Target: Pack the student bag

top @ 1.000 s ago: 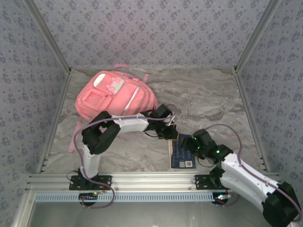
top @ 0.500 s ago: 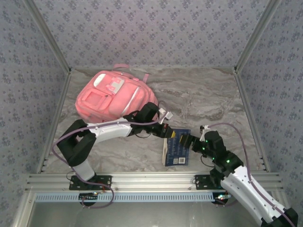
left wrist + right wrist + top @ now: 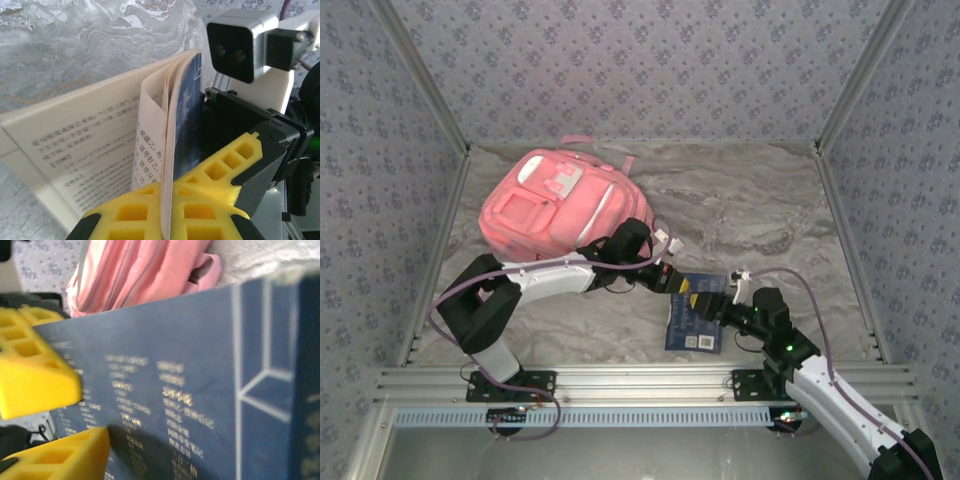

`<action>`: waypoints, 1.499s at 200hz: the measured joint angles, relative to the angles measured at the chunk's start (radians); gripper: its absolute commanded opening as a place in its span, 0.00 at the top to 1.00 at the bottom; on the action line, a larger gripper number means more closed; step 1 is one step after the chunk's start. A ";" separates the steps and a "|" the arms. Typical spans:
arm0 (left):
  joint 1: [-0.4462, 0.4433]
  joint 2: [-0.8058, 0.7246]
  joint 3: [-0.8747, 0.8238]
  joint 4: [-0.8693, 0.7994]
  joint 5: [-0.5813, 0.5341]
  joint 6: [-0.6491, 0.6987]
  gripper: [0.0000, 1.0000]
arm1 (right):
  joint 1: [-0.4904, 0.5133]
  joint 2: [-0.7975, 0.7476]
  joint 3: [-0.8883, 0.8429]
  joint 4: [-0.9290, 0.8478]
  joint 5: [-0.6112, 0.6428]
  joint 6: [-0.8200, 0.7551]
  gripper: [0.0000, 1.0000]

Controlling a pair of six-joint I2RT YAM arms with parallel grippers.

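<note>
a pale grey marbled surface carries a large soft pink backpack, lying flat at its far left with the straps spread on the marble. near the front edge a dark blue softcover book stands tilted; whether it touches the surface cannot be told.

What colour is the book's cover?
Dark blue with pale writing; the book shows best in the right wrist view.

A grey marbled tabletop sits boxed in by floral-patterned walls (aluminium posts at the corners), evenly lit.
</note>
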 measured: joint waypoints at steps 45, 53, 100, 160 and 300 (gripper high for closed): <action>0.015 -0.001 -0.013 0.023 -0.008 -0.029 0.67 | 0.000 0.007 0.014 0.014 -0.008 0.017 0.95; 0.020 -0.004 -0.014 0.019 -0.019 -0.035 0.59 | 0.000 0.010 0.022 0.000 -0.008 0.013 0.98; 0.071 -0.121 -0.078 -0.026 -0.064 -0.090 0.47 | 0.002 0.018 0.042 0.020 -0.039 0.034 1.00; 0.072 -0.247 -0.161 -0.055 -0.078 -0.128 0.41 | 0.008 0.051 0.119 0.229 -0.154 0.134 1.00; 0.071 -0.480 -0.195 0.170 0.133 -0.290 0.63 | 0.047 0.196 0.241 0.621 -0.261 0.315 1.00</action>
